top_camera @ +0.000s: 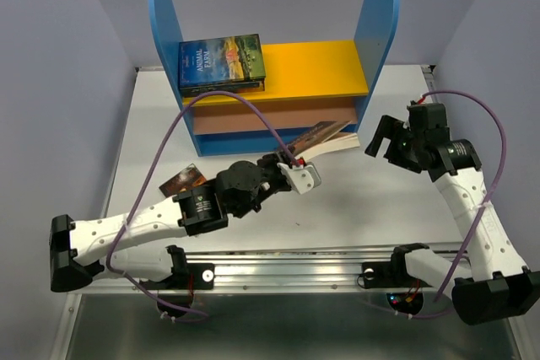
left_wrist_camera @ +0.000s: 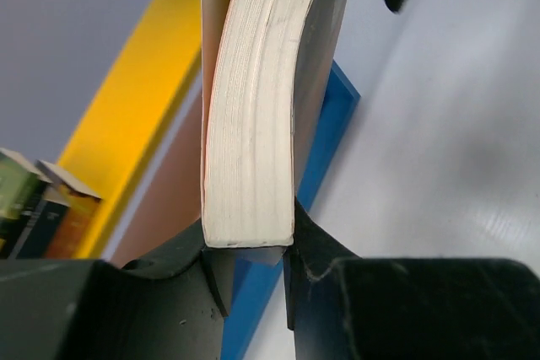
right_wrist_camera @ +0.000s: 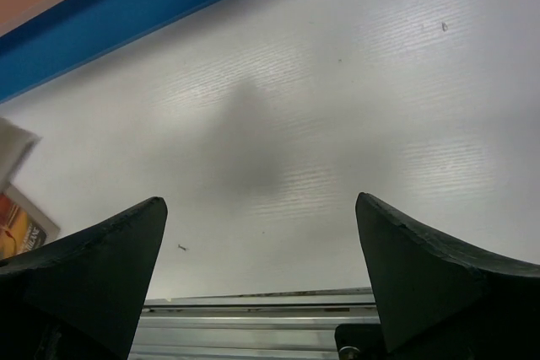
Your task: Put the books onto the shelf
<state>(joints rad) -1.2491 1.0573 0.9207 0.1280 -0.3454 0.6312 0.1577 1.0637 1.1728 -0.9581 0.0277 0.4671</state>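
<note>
The left pincer (top_camera: 293, 160) is clenched across the thickness of a thick paperback with a cream page block and an orange-brown picture cover (top_camera: 327, 135). It holds the paperback high in front of the wooden shelf with tall round-topped blue side panels and an orange-yellow top board (top_camera: 329, 65).

In the left wrist view the pages bow sideways away from the black fingers (left_wrist_camera: 308, 250), and the thin front cover peels off the block. I judge the book light and floppy, probably stiffest along the spine, with a smooth cover that could slip. Held by one end like this, it is likely to sag and fan. A hold nearer the spine, or support from below, would steady it; squeezing harder would only dent the paper. The shelf boards look hard, flat and smoothly painted, so a book should slide in easily.

The right pincer (top_camera: 381, 137) is released, its jaws spread wide and empty above the white table (top_camera: 354, 208), just right of the shelf.

A stack of dark paperbacks topped by a green landscape cover (top_camera: 221, 61) lies flat on the top board. One more dark brown paperback (top_camera: 184, 179) lies on the table beside the left arm.
</note>
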